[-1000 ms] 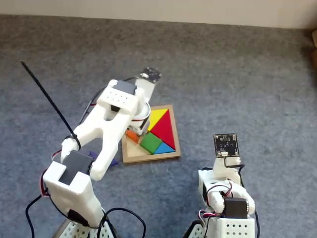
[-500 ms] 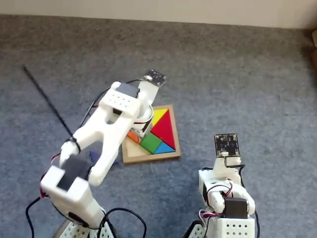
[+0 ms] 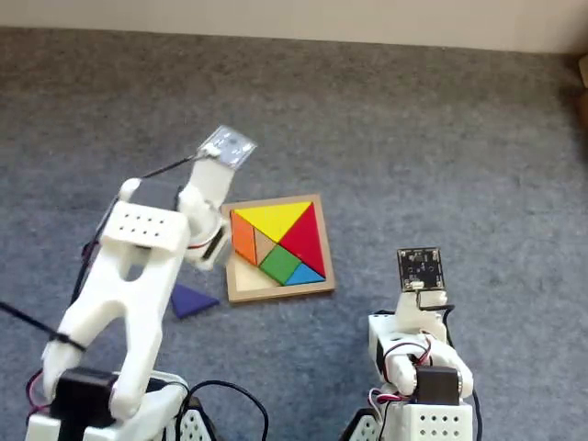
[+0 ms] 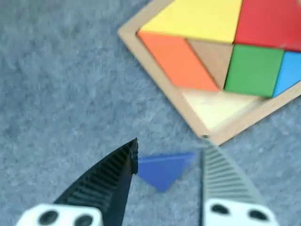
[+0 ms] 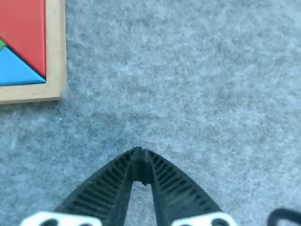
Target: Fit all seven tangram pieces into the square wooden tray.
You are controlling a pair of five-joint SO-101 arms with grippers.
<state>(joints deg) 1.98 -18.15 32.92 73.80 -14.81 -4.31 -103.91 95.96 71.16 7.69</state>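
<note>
The square wooden tray (image 3: 280, 293) lies mid-table holding yellow (image 3: 272, 219), red (image 3: 306, 239), orange (image 3: 243, 241), tan, green (image 3: 280, 265) and light blue pieces. A bare triangular slot (image 3: 246, 275) shows at its near-left corner. A dark blue triangle (image 3: 191, 299) lies on the carpet left of the tray. In the left wrist view my left gripper (image 4: 170, 143) is open above this triangle (image 4: 162, 167), one finger on either side, with the tray (image 4: 167, 84) just beyond. My right gripper (image 5: 139, 153) is shut and empty over bare carpet, near the tray's corner (image 5: 54, 56).
Grey carpet covers the whole table. The right arm (image 3: 418, 363) sits folded at the near edge, right of the tray. A black cable runs off the left arm's base at the near-left.
The left arm swung left off the tray, uncovering the orange piece in it, and now hangs over the dark blue triangle. The right arm has not moved.
</note>
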